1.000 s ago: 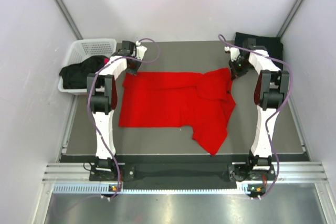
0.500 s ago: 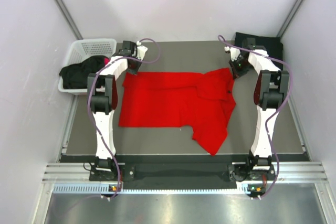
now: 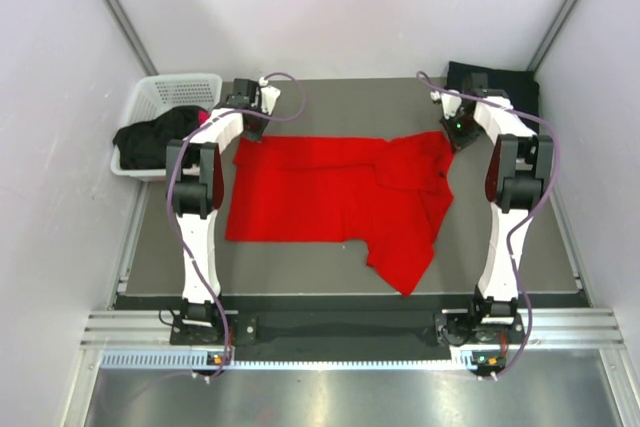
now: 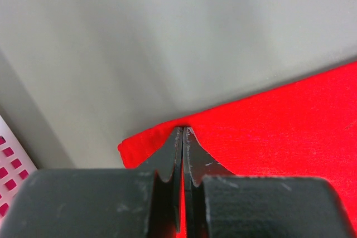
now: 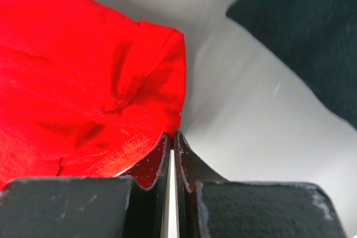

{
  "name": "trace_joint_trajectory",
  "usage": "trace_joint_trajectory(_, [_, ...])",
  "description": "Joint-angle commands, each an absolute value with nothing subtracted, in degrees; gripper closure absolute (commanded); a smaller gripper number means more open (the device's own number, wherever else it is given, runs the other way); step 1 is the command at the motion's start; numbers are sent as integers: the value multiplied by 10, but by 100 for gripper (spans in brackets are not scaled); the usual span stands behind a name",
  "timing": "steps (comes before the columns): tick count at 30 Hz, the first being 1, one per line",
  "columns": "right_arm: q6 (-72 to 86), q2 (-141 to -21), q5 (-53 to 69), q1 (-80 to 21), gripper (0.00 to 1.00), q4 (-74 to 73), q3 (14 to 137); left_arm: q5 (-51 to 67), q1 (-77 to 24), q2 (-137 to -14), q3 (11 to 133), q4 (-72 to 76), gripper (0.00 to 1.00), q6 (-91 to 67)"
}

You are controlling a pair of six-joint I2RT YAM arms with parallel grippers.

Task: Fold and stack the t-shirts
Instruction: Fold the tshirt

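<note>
Shifted a touch to the right since a second ago at the right gripper (image 5: 172, 135), taking the far right corner of the red shirt (image 3: 320, 192) along with it. Pressed together now on the hem of that corner, with red cloth bunched just left of the fingertips in the right wrist view. No change on the left side: clamped tight at the left gripper (image 4: 183, 130) on the shirt's far left corner, red showing between the fingers lower down. Spread flat across the middle of the table (image 3: 300, 267), lengthwise from left to right, with the right part doubled over itself and a rumpled flap running toward the near right. Pinched at both far corners, low against the surface. Lying at the far right corner of the table, apart from the red hem with bare surface between: black shirt (image 5: 312, 43). Standing on the table's far left corner: white basket (image 3: 170, 92), with black cloth (image 3: 150, 137) spilling over its left rim and a bit of pink cloth (image 3: 206, 115) just right of that.
</note>
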State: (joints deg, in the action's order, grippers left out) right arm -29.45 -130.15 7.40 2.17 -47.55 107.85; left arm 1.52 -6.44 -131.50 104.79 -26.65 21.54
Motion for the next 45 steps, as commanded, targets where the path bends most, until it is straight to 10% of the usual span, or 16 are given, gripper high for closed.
trace_joint_trajectory(1, [-300, -1250, 42, 33, 100, -462, 1064, -21, -47, -1333, 1021, -275, 100, 210])
trace_joint_trajectory(9, [-298, -1243, 45, 39, 100, -461, 1066, -14, -46, -1332, 1031, -272, 100, 201])
trace_joint_trajectory(15, [-301, -1236, 90, 35, 65, -478, 1113, 33, -61, -1301, 1065, -294, 100, 199])
trace_joint_trajectory(37, [-307, -1237, 271, 29, 71, -558, 1117, 15, -90, -1254, 1043, -301, 100, 210])
trace_joint_trajectory(45, [-462, -1035, 292, 13, 70, -534, 877, 6, -90, -1238, 1027, -301, 100, 218])
